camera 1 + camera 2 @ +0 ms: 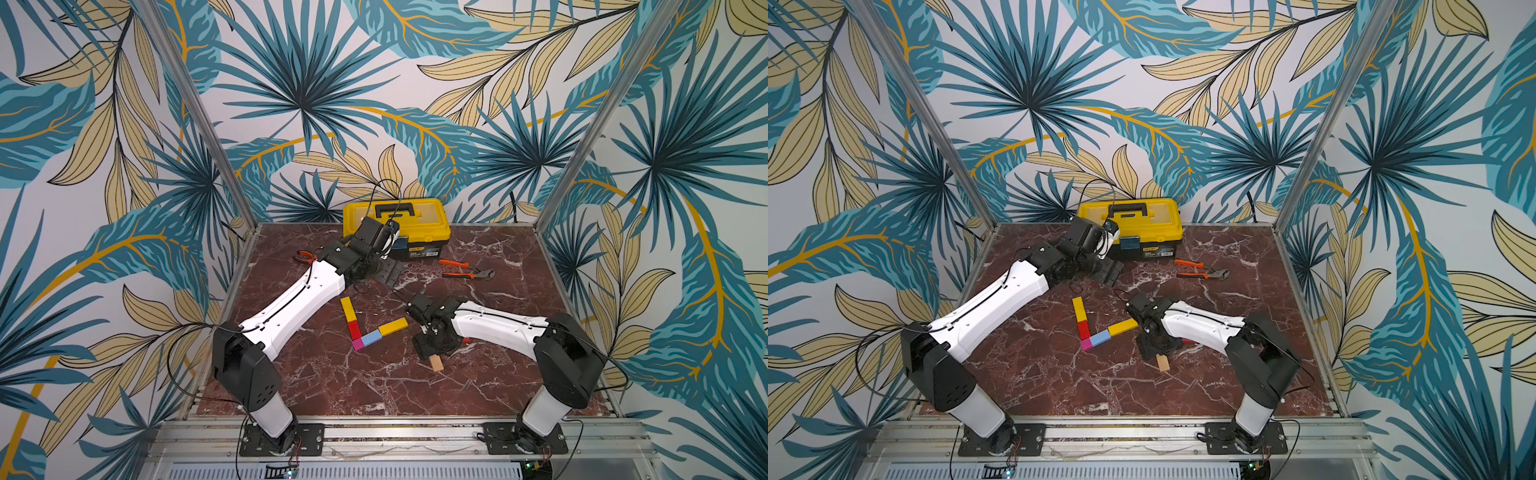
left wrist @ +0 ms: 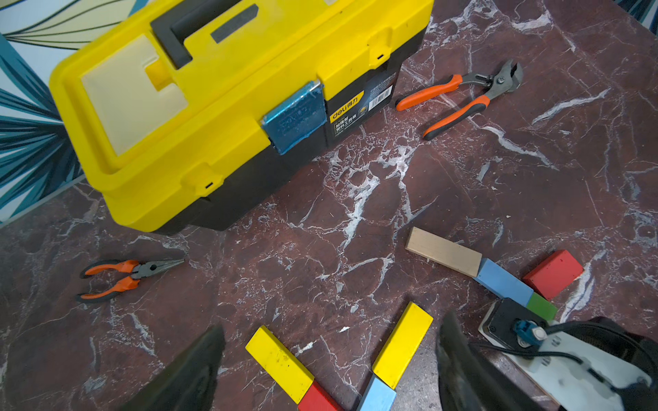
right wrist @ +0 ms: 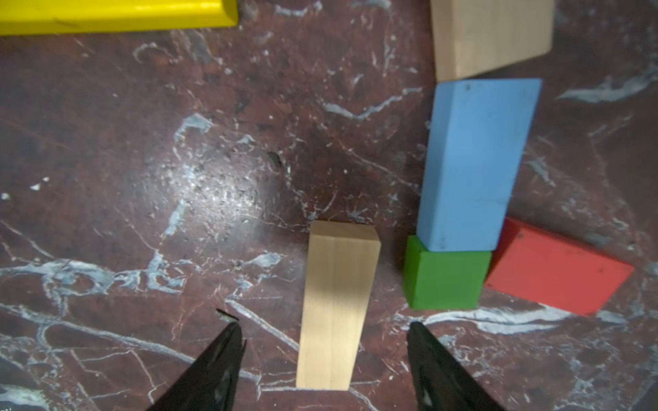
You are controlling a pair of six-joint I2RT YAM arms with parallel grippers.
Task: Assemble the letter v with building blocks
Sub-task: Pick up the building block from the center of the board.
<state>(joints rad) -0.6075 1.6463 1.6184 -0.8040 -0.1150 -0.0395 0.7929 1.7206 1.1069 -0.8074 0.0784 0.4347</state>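
While both top views look down on the red-brown marble tabletop (image 1: 353, 386), five wooden blocks lie near its middle, touching end to end in a V. A long yellow wooden bar (image 1: 348, 308) and a red wooden block (image 1: 354, 329) make the limb toward the left edge. A small magenta wooden cube (image 1: 357, 344) sits at the point nearest the front edge. A light-blue wooden block (image 1: 371, 338) and a second yellow wooden bar (image 1: 393, 326) make the limb toward the right edge. Just beside that limb the right gripper (image 1: 433, 352) points down over a plain tan wooden bar (image 1: 1163, 363), whose end pokes out beneath it. The left gripper (image 1: 390, 272) hangs near the back edge, before a yellow-and-black plastic toolbox (image 1: 1142, 216). Orange-handled water-pump pliers (image 1: 1200, 270) lie toward the back right corner.

From the left wrist, the left gripper's black fingers (image 2: 188, 373) stand wide apart, holding nothing. Beyond them a second tan wooden bar (image 2: 443, 256), a second light-blue wooden block (image 2: 504, 283) and a green wooden cube (image 2: 543, 307) lie in one touching line, with a second red wooden block (image 2: 553, 272) just beside it. Orange-handled needle-nose pliers (image 2: 124, 277) lie near the toolbox.

From the right wrist, the right gripper's fingers (image 3: 220, 366) straddle the plain tan wooden bar. They stand apart with bare marble showing on each side, and neither pad touches the bar.
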